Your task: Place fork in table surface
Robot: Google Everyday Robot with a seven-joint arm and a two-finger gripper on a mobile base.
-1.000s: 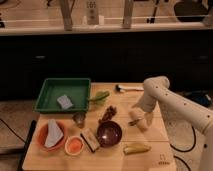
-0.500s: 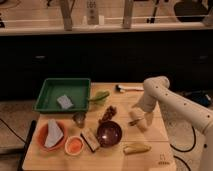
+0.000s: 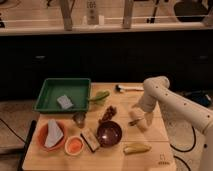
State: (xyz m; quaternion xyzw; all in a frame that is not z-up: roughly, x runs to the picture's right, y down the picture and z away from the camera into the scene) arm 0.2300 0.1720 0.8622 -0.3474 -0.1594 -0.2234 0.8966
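Tool [image 3: 139, 119] low over the counter [image 3: 156, 146], at the end of the single arm; grip state not possible to tell. Fork [image 3: 131, 122] right at the tool's tip, just to its left, between tool and dark bowl [image 3: 109, 133]. Looks to be touching or barely above the counter, long axis apparently slanting from the tool toward the bowl. Probably the placing step: lift straight up.

Table surface [image 3: 107, 160]: green tray [image 3: 75, 90], dark bowl [image 3: 109, 133], orange bowl [image 3: 74, 145], banana [image 3: 136, 148]; pincer [image 3: 137, 120] near dark bowl.
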